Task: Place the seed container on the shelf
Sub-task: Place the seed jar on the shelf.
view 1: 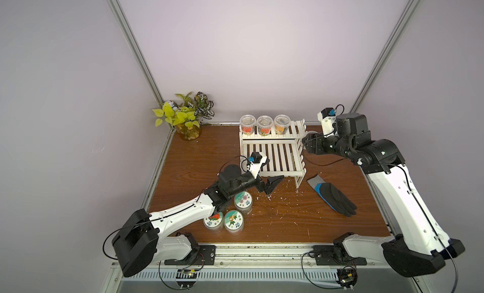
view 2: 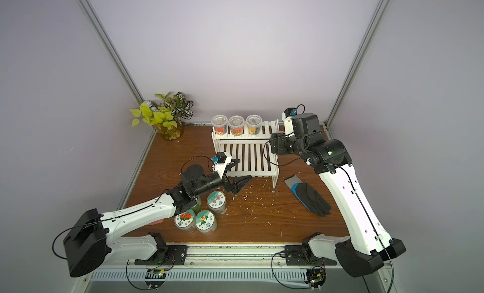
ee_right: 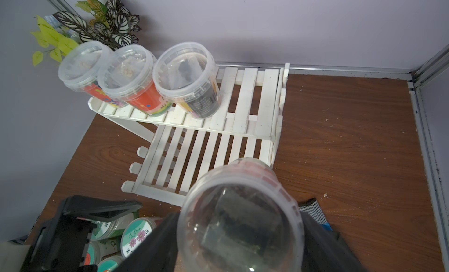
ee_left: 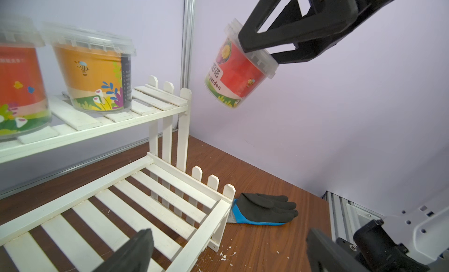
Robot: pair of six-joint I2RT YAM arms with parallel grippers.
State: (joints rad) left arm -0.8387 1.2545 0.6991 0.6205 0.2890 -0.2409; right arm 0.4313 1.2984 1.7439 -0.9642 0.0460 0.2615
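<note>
The seed container [ee_left: 239, 71], a clear tub with a red label and a clear lid, hangs tilted in the air just off the right end of the shelf's upper tier. My right gripper [ee_right: 240, 234] is shut on its rim, one black finger [ee_left: 267, 37] on each side. In a top view this gripper [view 1: 307, 141] sits beside the shelf's right end. The white slatted shelf [view 1: 282, 172] [view 2: 251, 173] has three similar tubs [view 1: 265, 124] in a row on its upper tier; the lower tier [ee_left: 206, 224] is bare. My left gripper [view 1: 272, 183] [ee_left: 228, 244] stands open and holds nothing, at the shelf's front edge.
A black and blue glove [view 1: 332, 197] lies on the wooden table right of the shelf. At least four lidded jars [view 1: 242, 200] stand under my left forearm at the front left. A potted plant [view 1: 183, 116] fills the back left corner. White crumbs dot the table.
</note>
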